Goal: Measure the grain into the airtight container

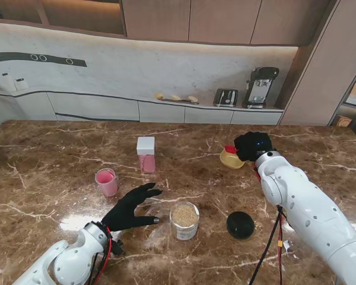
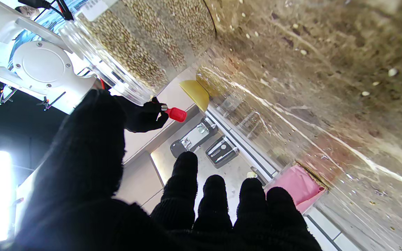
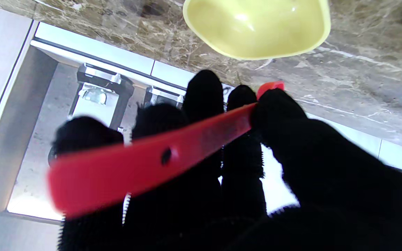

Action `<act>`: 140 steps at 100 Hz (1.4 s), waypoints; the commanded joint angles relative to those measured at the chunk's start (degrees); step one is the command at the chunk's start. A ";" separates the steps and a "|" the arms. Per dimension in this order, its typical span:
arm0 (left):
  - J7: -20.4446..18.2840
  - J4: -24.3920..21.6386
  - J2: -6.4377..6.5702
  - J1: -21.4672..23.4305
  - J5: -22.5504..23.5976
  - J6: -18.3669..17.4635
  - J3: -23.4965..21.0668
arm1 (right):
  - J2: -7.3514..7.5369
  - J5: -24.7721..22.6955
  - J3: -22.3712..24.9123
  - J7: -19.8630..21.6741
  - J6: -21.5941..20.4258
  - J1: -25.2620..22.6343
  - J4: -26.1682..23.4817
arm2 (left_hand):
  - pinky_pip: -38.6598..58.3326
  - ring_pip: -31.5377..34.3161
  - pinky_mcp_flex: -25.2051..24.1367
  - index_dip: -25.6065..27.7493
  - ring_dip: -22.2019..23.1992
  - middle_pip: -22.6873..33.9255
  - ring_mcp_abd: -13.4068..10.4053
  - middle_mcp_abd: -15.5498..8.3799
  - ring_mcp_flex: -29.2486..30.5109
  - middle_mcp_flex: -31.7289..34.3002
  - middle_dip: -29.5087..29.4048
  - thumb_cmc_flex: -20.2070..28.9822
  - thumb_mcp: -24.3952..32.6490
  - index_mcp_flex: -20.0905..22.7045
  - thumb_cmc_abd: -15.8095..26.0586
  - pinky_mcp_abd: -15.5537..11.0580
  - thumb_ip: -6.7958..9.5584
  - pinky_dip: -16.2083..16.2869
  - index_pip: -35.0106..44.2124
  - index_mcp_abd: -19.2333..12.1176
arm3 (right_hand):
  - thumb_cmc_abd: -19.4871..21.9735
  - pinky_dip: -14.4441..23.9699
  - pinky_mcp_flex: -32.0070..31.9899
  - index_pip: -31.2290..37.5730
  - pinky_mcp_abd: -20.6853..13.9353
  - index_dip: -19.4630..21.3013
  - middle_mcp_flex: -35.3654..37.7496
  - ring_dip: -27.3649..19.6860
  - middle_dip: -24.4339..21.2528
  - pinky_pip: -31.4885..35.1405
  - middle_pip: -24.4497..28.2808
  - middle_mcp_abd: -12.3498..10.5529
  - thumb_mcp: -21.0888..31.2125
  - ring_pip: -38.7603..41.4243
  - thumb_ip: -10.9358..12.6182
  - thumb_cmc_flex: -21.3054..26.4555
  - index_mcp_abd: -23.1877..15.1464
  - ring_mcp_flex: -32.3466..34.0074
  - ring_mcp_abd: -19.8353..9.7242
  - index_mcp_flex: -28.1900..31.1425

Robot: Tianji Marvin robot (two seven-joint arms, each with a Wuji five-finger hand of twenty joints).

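Observation:
A clear airtight container [image 1: 184, 220] filled with grain stands uncovered near me at the table's middle; in the left wrist view the container [image 2: 145, 45] shows close by. Its black lid [image 1: 240, 225] lies to its right. My left hand [image 1: 130, 208], in a black glove, rests open just left of the container, fingers spread, not touching it. My right hand [image 1: 252, 145] is shut on a red measuring scoop [image 3: 145, 164], whose red tip [image 1: 229, 149] pokes out beside a yellow bowl [image 1: 232, 159]. The yellow bowl [image 3: 257, 28] looks empty in the right wrist view.
A pink cup [image 1: 107, 181] stands left of centre. Farther from me a pink box with a white lid [image 1: 146, 154] stands upright. Loose grains dot the marble [image 2: 326, 69]. A toaster [image 1: 225, 97] and coffee machine [image 1: 260, 87] sit on the back counter.

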 commanded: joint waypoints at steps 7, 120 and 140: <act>0.06 0.34 -0.12 0.10 0.13 -0.12 0.20 | 0.10 0.03 1.09 0.84 -0.87 -1.54 -1.53 | -2.16 0.05 -0.64 -0.28 0.18 -1.19 -0.54 -0.28 -1.51 0.57 -0.62 1.35 -1.59 -2.08 1.39 -1.43 0.70 0.64 -1.21 -1.34 | 1.79 4.24 3.55 3.88 0.05 1.30 2.01 6.03 5.98 8.52 5.89 -0.75 2.95 12.84 0.62 3.67 -6.61 2.91 -5.61 1.39; 0.26 -7.62 0.44 6.72 3.87 -4.31 -7.75 | -1.72 2.63 18.85 -3.17 -19.20 -33.52 -37.36 | -2.27 0.10 -0.58 -0.30 0.18 -0.75 -0.59 -0.33 -1.30 0.72 -0.60 1.23 -1.19 -1.26 1.36 -1.37 0.64 0.71 -0.84 -0.22 | -4.79 13.12 5.28 10.22 5.67 -12.91 6.77 12.14 6.98 1.86 2.49 4.07 7.76 14.54 0.86 7.44 5.30 2.68 -1.65 3.03; 0.49 -8.56 0.39 7.28 4.03 -5.14 -8.93 | -1.68 0.78 18.76 -4.84 -18.88 -37.40 -40.33 | -1.95 0.17 -0.35 -0.27 0.19 -0.56 -0.57 -0.30 -1.06 0.84 -0.55 1.18 -1.09 -0.85 1.18 -1.49 0.64 0.84 -0.69 0.42 | -4.73 14.14 6.34 10.31 4.83 -8.84 7.08 12.77 7.74 2.36 3.58 3.38 9.03 16.01 0.40 6.21 3.65 2.71 -2.94 3.51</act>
